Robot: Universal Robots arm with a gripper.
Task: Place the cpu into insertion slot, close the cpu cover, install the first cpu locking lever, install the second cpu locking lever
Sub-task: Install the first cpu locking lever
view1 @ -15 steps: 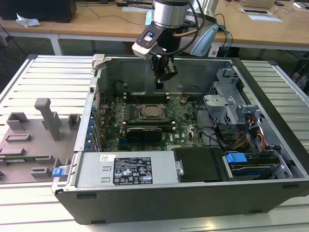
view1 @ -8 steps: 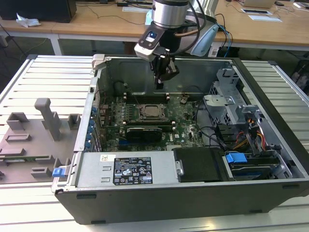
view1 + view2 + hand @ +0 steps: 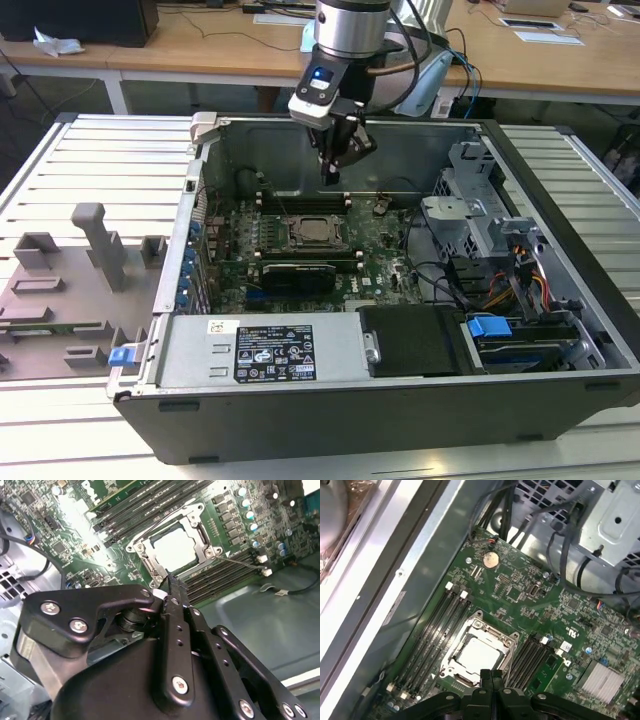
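Hand (image 3: 333, 168) logged with fingertips (image 3: 172, 584) pressed together, nothing pinched, hanging clear above the board (image 3: 385, 245). The cpu (image 3: 175, 547) is seated in the slot (image 3: 451, 671) directly beneath and just ahead of the fingertips, with the cover (image 3: 199, 530) lying flat around it. A thin wire lever (image 3: 240, 562) is seen running out from the right-hand socket corner in the second wrist view, its long axis across the memory slots (image 3: 220, 577). The gap between hand and board is shown by the exterior view, whereas the cover's lie and the lever are resolved in the second wrist view.
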